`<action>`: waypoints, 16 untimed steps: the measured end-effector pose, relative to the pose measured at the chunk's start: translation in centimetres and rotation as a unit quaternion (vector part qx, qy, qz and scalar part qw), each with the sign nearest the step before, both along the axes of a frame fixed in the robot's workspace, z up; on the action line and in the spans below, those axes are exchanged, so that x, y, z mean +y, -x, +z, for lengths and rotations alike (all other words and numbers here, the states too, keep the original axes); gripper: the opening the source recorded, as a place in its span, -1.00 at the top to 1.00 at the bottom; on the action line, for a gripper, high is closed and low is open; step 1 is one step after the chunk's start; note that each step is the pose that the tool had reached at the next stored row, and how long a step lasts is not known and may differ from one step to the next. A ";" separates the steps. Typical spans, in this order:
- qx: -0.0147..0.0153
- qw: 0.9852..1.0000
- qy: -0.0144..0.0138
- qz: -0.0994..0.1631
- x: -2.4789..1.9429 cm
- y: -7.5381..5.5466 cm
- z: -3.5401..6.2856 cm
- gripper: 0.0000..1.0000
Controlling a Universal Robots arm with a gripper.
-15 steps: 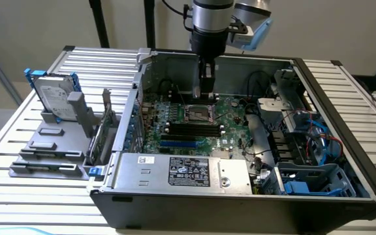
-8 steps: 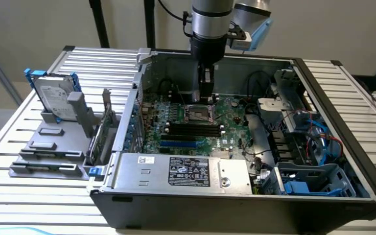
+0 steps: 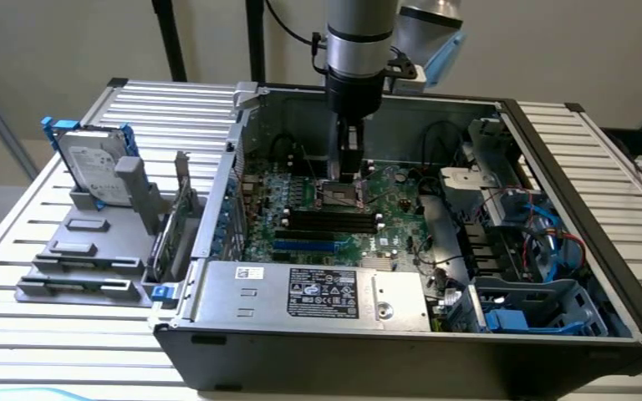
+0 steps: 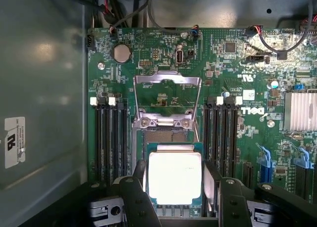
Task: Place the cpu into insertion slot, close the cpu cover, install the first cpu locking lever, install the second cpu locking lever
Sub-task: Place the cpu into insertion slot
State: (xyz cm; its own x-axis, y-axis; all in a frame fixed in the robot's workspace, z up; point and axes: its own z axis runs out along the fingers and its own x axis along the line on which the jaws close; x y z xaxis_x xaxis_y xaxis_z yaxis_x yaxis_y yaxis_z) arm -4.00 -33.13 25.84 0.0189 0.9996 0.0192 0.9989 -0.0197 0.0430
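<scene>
The claw (image 4: 175, 173) is reaching down into the open computer case (image 3: 410, 351) and is pinching narrow on the cpu (image 4: 174, 180), one dark finger (image 4: 140, 185) pressing against each of two opposite edges. The chip is lying flat over the insertion slot (image 4: 163, 136), covering most of it; whether it is already resting in the socket or hanging just above, I cannot tell. Just beyond it, a dark strip of the socket is showing. The cpu cover (image 4: 167, 80) is standing swung open past the slot's far edge. Black memory slots (image 4: 111, 138) are running along both sides of the socket. Outside the case, a hard drive (image 3: 89, 167) is standing upright in a grey holder on the slatted desk (image 3: 64, 334).
</scene>
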 end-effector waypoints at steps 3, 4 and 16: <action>0.000 1.000 0.000 0.000 0.07 0.0 -0.55 -0.08; 0.000 1.000 0.000 0.000 0.09 0.0 -0.73 -0.08; 0.000 1.000 0.000 0.000 0.56 0.0 -2.92 -0.08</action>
State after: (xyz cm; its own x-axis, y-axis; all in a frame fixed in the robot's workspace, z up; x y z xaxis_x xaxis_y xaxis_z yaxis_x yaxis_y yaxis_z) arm -4.00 -32.57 22.92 0.0186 0.9996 0.0192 0.9989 -0.0194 0.0430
